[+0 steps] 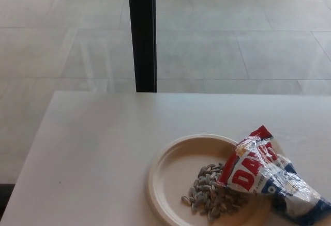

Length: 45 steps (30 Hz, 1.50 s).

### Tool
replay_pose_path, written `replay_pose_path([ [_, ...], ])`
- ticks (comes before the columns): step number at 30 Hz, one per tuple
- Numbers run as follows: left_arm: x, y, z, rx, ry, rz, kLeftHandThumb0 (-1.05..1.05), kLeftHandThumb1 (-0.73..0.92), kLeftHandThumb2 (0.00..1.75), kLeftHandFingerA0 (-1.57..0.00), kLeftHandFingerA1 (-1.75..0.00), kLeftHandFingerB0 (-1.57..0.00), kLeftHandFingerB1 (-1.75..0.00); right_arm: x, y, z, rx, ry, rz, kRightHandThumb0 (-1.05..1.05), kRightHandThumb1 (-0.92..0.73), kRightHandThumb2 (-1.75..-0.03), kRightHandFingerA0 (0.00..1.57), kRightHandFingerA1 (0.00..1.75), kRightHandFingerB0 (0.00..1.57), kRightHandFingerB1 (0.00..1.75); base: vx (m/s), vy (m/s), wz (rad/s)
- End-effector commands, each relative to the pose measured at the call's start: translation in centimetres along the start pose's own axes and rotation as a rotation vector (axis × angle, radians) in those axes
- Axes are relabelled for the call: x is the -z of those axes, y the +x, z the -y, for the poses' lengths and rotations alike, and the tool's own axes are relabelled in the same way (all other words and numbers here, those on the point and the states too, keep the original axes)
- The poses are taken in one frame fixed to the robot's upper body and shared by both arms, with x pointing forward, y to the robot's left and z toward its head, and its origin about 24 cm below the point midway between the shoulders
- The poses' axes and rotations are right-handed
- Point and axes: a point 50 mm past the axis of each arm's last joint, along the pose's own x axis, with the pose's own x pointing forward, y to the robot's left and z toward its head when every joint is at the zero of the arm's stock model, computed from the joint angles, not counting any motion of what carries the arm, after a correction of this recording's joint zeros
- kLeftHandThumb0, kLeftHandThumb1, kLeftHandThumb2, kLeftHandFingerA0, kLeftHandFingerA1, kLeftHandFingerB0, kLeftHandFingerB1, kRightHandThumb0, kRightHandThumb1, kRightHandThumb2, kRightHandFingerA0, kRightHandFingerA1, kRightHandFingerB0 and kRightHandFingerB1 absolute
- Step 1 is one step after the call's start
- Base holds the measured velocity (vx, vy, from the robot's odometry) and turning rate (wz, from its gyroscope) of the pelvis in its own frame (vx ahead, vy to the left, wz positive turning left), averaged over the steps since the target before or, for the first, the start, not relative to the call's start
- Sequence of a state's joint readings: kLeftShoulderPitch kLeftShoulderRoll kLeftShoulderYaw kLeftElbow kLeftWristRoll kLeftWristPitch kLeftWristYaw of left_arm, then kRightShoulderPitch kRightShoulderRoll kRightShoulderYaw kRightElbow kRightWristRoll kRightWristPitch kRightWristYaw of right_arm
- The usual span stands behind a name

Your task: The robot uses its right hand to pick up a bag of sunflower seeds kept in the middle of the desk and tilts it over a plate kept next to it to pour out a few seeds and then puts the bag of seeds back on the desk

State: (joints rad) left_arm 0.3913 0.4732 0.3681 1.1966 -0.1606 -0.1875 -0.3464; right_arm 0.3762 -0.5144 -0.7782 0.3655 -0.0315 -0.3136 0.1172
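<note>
Neither robot hand appears in the head view, so their state cannot be told and no position can be referenced to them. The white table [98, 153] fills the lower frame; beyond its far edge lies a pale tiled floor [248, 40], with a black vertical post [142, 34] rising behind the table. The cream plate [170, 164] holds a pile of sunflower seeds [207, 192]. The seed bag [264, 174] lies on its side, its open end over the plate's right portion, touching the seeds.

One plate [170, 177], one seed bag [269, 177], one pile of seeds [209, 192], one desk [98, 159].
</note>
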Motion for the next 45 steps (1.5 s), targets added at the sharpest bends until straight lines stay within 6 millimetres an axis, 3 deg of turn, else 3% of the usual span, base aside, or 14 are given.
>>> replay_pose_path([
  [1, 0.1, -0.2, -0.5, -0.03, -0.011, 0.007, -0.91, 0.92, 0.96, -0.28, -0.71, -0.2, -0.59, 13.7, -10.1, 1.2, 0.705, 0.763, -0.689, -1.05, -0.72, -1.05, 0.0, 0.15, 0.0, 0.02, 0.0, 0.0, 0.0],
  [14, 0.6, -0.5, -0.6, -0.019, -0.016, 0.002, -0.85, 0.92, 0.97, -0.3, -0.71, -0.21, -0.6, 16.3, -13.2, -4.2, 0.591, 0.965, -0.925, -0.88, -0.58, -0.89, 0.0, 0.07, 0.0, 0.0, 0.0, 0.0, 0.0],
  [17, 0.7, -0.5, -0.7, -0.022, -0.015, -0.008, -0.87, 0.84, 1.3, -0.33, -0.7, -0.2, -0.6, 16.5, -14.1, -5.6, 0.483, 1.029, -0.997, -0.83, -0.62, -0.92, 0.0, 0.13, 0.0, 0.04, 0.0, 0.0, 0.0],
  [20, 0.9, -0.6, -1.0, -0.01, -0.051, -0.022, -0.89, 0.92, 0.93, -0.23, -0.67, -0.13, -0.54, 16.8, -16.2, -7.6, 0.398, 1.069, -1.053, -1.0, -0.69, -1.05, 0.0, 0.1, 0.0, 0.0, 0.0, 0.0, 0.0],
  [28, 1.2, -0.8, -1.1, -0.009, -0.072, -0.034, -0.88, 0.91, 0.97, -0.25, -0.69, -0.1, -0.53, 16.5, -16.4, -8.8, 0.365, 1.2, -1.009, -0.97, -0.75, -1.05, 0.0, 0.08, 0.0, 0.01, 0.0, 0.0, 0.0],
  [29, 1.3, -0.8, -1.1, -0.014, -0.068, -0.035, -0.87, 0.82, 1.27, -0.31, -0.7, -0.12, -0.56, 16.5, -16.5, -8.7, 0.341, 1.197, -1.014, -0.81, -0.81, -0.74, 0.0, 0.05, 0.0, 0.11, 0.0, 0.0, 0.0],
  [30, 1.4, -0.9, -1.2, -0.001, -0.07, -0.043, -0.85, 0.92, 0.95, -0.21, -0.65, -0.09, -0.51, 16.6, -16.7, -8.6, 0.329, 1.185, -1.035, -1.01, -0.73, -1.09, 0.0, 0.15, 0.0, 0.05, 0.0, 0.0, 0.0],
  [31, 1.4, -0.9, -1.3, -0.001, -0.063, -0.055, -0.89, 0.84, 1.3, -0.16, -0.62, -0.13, -0.49, 16.6, -16.9, -8.5, 0.319, 1.185, -1.023, -1.01, -0.75, -1.09, 0.0, 0.11, 0.0, 0.01, 0.0, 0.0, 0.0],
  [32, 1.4, -0.9, -1.3, 0.002, -0.063, -0.06, -0.87, 0.92, 0.98, -0.19, -0.63, -0.03, -0.41, 16.6, -16.9, -8.5, 0.31, 1.181, -1.019, -0.83, -0.83, -0.75, 0.0, 0.03, 0.0, 0.11, 0.0, 0.0, 0.0],
  [35, 1.1, -0.8, -1.4, -0.003, -0.013, -0.074, -0.8, 0.83, 1.3, -0.06, -0.57, -0.09, -0.42, 16.6, -16.9, -8.4, 0.284, 1.135, -1.017, -1.0, -0.78, -1.1, 0.0, 0.09, 0.0, 0.0, 0.0, 0.0, 0.0],
  [36, 1.2, -0.9, -1.6, 0.001, -0.027, -0.077, -0.82, 0.82, 1.26, -0.02, -0.55, -0.11, -0.42, 16.6, -16.8, -8.6, 0.264, 1.127, -1.021, -0.8, -0.87, -0.72, 0.0, 0.01, 0.0, 0.12, 0.0, 0.0, 0.0],
  [37, 1.1, -0.9, -1.6, -0.005, -0.064, -0.066, -0.76, 0.92, 0.87, -0.25, -0.79, -0.07, -0.52, 16.5, -16.7, -8.7, 0.254, 1.115, -1.024, -0.96, -0.75, -1.09, 0.0, 0.12, 0.04, 0.09, 0.0, 0.0, 0.0],
  [39, 1.0, -0.8, -1.6, -0.005, -0.064, -0.063, -0.8, 0.76, 1.19, -0.21, -0.68, -0.07, -0.5, 16.5, -16.7, -8.7, 0.229, 1.079, -1.02, -0.81, -0.86, -0.66, 0.0, 0.14, 0.0, 0.24, 0.0, 0.0, 0.0],
  [45, 0.9, -1.0, -1.9, 0.028, -0.071, -0.052, -0.77, 0.92, 0.89, -0.17, -0.66, -0.03, -0.45, 16.4, -17.0, -8.7, 0.037, 0.894, -1.025, -0.9, -0.67, -1.0, 0.0, 0.08, 0.08, 0.12, 0.0, 0.0, 0.0],
])
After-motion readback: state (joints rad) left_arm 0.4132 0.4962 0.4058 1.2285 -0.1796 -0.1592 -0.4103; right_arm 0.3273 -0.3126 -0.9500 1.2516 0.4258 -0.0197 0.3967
